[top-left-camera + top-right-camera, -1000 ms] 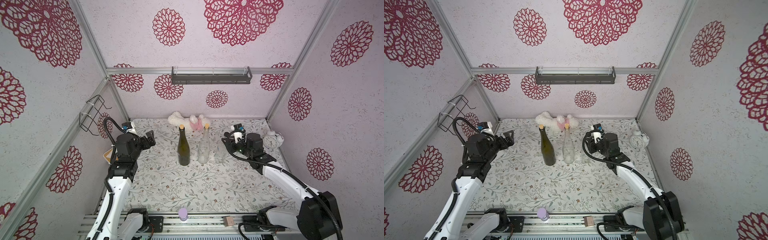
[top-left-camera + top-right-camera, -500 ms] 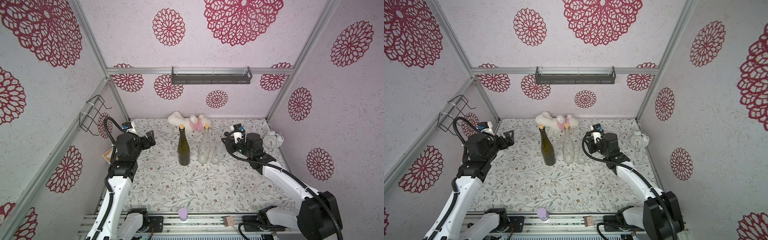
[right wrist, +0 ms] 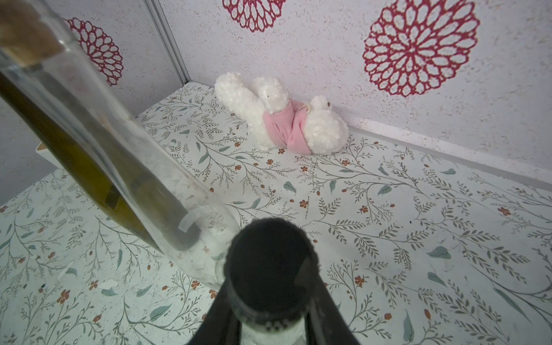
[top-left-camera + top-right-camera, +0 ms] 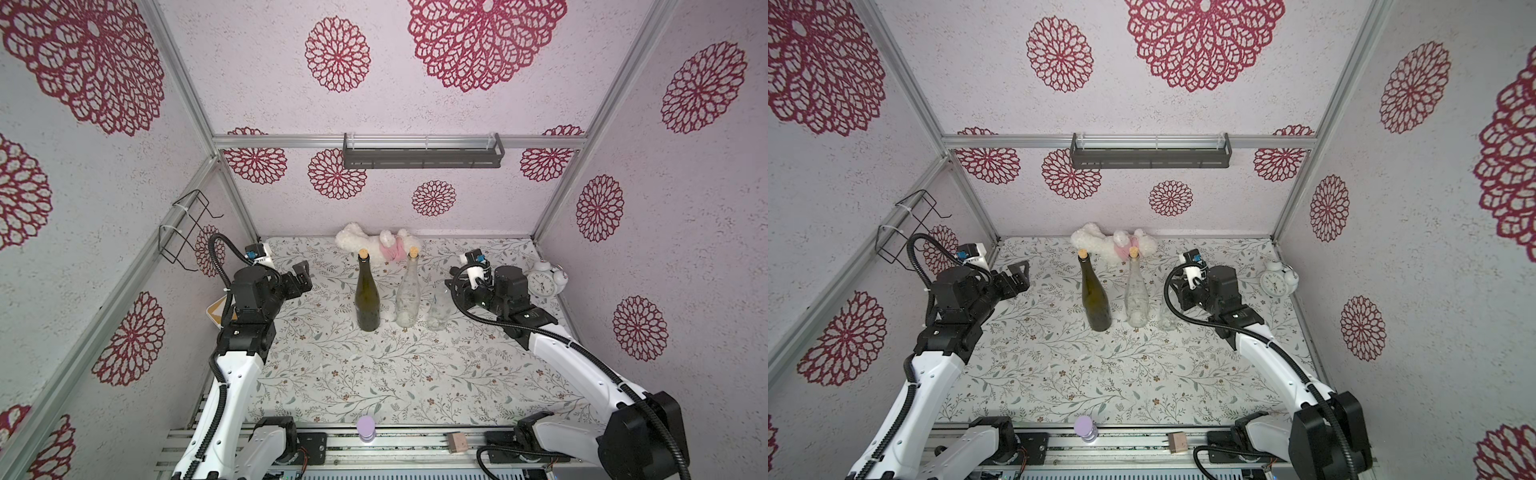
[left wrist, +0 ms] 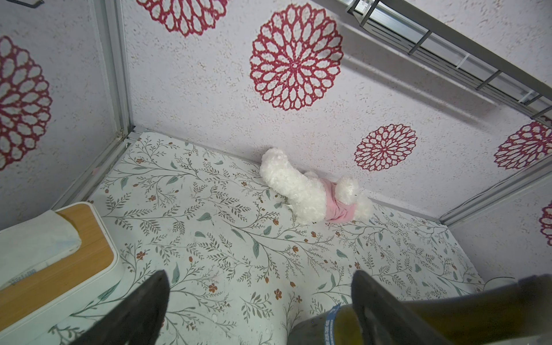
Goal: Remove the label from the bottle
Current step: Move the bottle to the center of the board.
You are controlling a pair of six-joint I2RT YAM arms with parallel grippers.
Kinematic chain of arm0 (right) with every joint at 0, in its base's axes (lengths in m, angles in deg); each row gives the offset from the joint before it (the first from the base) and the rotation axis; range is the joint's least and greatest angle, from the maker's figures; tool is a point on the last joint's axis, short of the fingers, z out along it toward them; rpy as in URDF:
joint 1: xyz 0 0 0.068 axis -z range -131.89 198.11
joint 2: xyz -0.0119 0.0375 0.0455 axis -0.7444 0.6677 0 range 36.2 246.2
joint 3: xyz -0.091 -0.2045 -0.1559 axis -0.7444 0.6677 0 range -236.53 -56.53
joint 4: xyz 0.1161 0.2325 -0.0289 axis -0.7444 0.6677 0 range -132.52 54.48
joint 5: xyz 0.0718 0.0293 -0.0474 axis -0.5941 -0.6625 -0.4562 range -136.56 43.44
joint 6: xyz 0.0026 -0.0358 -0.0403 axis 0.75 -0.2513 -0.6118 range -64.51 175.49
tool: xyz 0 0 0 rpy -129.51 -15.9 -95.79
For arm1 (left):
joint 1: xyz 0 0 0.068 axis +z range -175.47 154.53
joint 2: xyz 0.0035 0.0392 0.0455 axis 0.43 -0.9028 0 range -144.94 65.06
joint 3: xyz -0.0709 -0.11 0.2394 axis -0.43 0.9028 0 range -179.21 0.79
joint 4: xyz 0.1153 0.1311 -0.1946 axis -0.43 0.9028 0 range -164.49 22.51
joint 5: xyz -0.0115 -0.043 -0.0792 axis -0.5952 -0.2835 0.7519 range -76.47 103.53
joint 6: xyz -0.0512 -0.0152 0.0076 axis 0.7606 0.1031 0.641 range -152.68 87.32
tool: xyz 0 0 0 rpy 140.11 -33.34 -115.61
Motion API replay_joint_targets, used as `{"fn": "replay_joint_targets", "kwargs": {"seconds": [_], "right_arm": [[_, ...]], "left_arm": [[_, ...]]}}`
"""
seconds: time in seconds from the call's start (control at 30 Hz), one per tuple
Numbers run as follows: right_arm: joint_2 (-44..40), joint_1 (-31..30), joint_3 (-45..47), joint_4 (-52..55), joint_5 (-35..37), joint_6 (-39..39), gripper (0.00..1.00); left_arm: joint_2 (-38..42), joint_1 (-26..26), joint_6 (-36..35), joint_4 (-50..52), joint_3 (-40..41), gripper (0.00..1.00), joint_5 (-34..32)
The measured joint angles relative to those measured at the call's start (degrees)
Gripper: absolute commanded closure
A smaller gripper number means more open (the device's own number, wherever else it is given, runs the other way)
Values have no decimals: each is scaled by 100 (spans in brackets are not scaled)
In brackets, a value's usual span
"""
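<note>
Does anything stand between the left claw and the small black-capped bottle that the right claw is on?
Yes. The dark green bottle and the tall clear bottle stand upright in a row between the open left claw and the small bottle, as both top views show. The right claw grips the small bottle's neck.

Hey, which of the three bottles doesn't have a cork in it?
The short clear bottle at the end of the row: it wears a black cap, while the dark green bottle and the tall clear bottle both carry corks.
</note>
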Motion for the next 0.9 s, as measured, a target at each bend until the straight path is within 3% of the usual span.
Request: {"fn": "replay_joint_targets", "kwargs": {"seconds": [0.4,0.9], "right_arm": [[-535,-125,9,695,-278,-109,81],[-826,-798,308,726,-238,-120,81]], "left_arm": [[81,-68,13,37,0,3,186],[129,-444,-120,162,-118,3,275]]}}
